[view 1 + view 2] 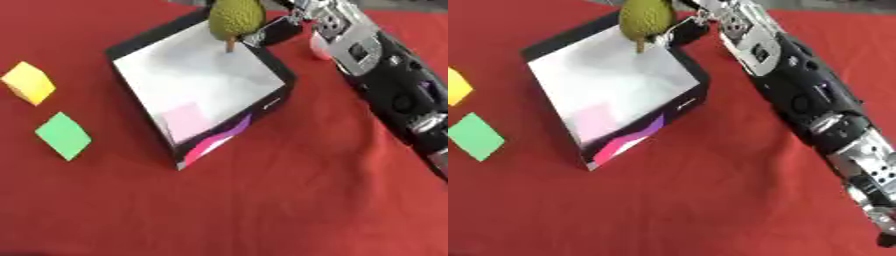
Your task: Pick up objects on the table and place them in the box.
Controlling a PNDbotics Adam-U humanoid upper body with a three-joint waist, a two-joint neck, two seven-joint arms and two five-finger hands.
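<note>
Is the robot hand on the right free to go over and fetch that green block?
Probably not right now: the right robot hand is holding a bumpy green fruit over the box, which lies between it and the green block.

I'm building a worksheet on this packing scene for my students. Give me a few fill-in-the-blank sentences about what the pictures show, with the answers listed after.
1. The right robot hand holds a bumpy green fruit over the far corner of the ____.
2. The box sits on a cloth coloured ____.
3. On the cloth to the left of the box lie a yellow block and a ____ block.
4. Inside the box lies a pale ____ square.

Answers: box; red; green; pink
</note>
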